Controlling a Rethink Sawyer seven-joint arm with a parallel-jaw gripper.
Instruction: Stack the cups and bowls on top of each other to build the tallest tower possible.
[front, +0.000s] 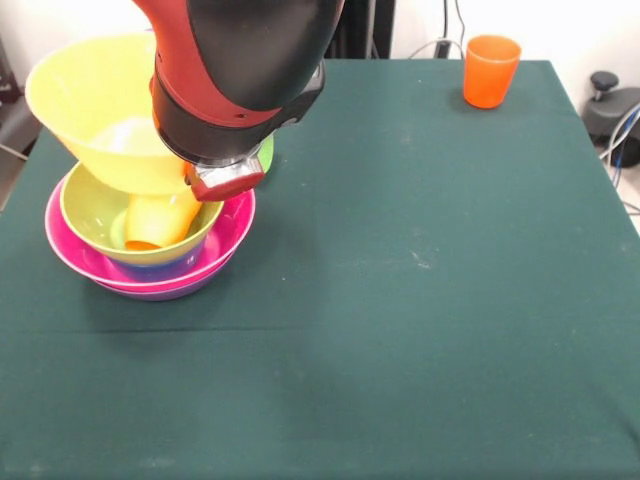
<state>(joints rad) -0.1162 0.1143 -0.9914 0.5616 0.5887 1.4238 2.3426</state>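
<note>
The tower (150, 262) stands at the left: a wide pink bowl (225, 245) on a purple bowl (165, 291), with a blue rim (160, 266) and a light green bowl (88, 215) nested inside. A yellow-orange cup (155, 222) lies on its side in the green bowl, mouth towards the camera. A large yellow bowl (95, 105) hangs tilted over the pile's far side, its right rim hidden by the arm. My gripper (222, 180) is right against that bowl's right wall, above the cup. An orange cup (490, 70) stands upright alone at the far right.
A bit of light green (266, 152) peeks out behind the gripper; what it belongs to is hidden. The dark green table cloth (420, 300) covers the table. Grey gear and cables (610, 110) sit off the right edge.
</note>
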